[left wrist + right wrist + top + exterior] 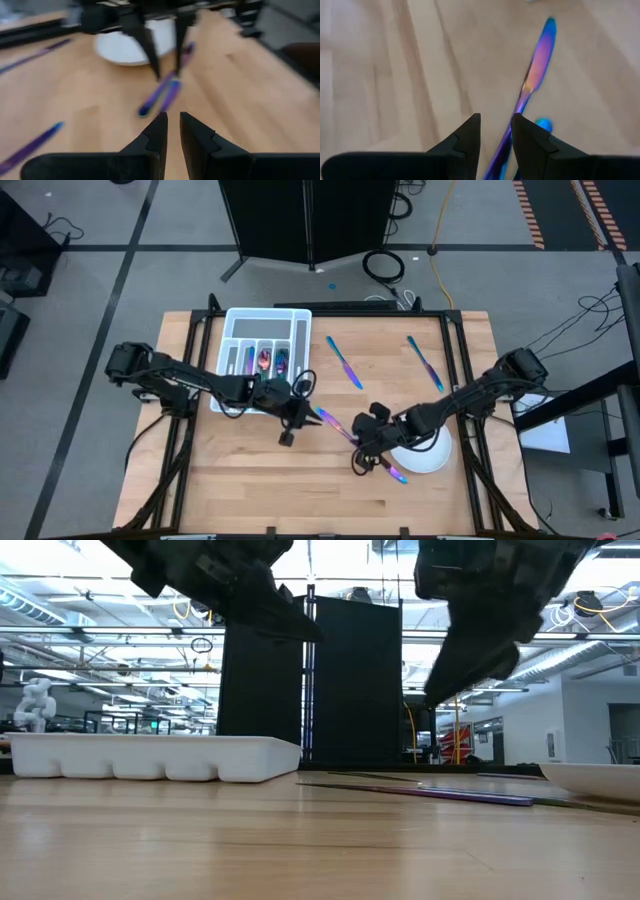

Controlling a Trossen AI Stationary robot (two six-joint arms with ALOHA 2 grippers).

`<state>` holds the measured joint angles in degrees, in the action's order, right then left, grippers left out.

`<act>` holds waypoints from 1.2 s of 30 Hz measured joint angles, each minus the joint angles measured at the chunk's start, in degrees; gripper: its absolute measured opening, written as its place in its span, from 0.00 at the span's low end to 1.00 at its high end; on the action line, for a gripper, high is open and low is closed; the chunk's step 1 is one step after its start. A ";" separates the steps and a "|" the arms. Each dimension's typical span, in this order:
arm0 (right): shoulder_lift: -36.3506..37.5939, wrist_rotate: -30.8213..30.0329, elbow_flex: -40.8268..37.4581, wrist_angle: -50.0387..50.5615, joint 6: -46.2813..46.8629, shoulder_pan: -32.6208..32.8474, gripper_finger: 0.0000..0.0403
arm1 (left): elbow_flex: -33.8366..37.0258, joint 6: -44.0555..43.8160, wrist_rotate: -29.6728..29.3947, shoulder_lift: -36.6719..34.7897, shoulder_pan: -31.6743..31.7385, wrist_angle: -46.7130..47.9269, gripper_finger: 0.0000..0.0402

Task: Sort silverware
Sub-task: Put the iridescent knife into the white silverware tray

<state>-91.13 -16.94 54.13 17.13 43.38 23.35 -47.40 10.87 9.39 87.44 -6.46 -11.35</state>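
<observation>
Several iridescent pieces of silverware lie flat on the wooden table. One knife [335, 423] [540, 60] lies between my two grippers. Another piece [396, 472] lies by the white plate [432, 456]. Two knives [343, 362] [424, 362] lie farther back. The white divided tray [265, 330] holds a few pieces. My left gripper [308, 416] [172, 122] hovers right of the tray, fingers slightly apart with nothing between them. My right gripper [362, 450] [496, 122] hangs open above the knife's handle, clear of it in the low view.
The tray [150, 755] stands at the far left of the table and the plate [600, 778] at the near right. Bare wood lies along the near edge. The two arms' grippers stand close together over the table's middle.
</observation>
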 joint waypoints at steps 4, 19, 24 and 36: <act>0.00 5.07 0.02 4.35 9.35 1.85 0.24 | 0.79 -0.05 9.54 -0.27 0.00 0.05 0.13; -1.00 -4.73 0.02 12.41 27.00 6.52 0.24 | 9.36 3.10 8.08 -0.94 -0.42 -12.79 0.13; -2.69 0.06 0.00 12.30 26.48 5.44 0.24 | 9.43 3.03 7.98 -0.27 -0.92 -12.27 0.13; -2.82 -3.84 1.17 17.08 31.66 10.27 0.08 | 9.35 3.65 7.89 3.28 -1.05 -16.19 0.13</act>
<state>-93.95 -20.78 55.30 34.21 75.04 33.62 -38.04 14.52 17.28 90.72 -7.51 -27.54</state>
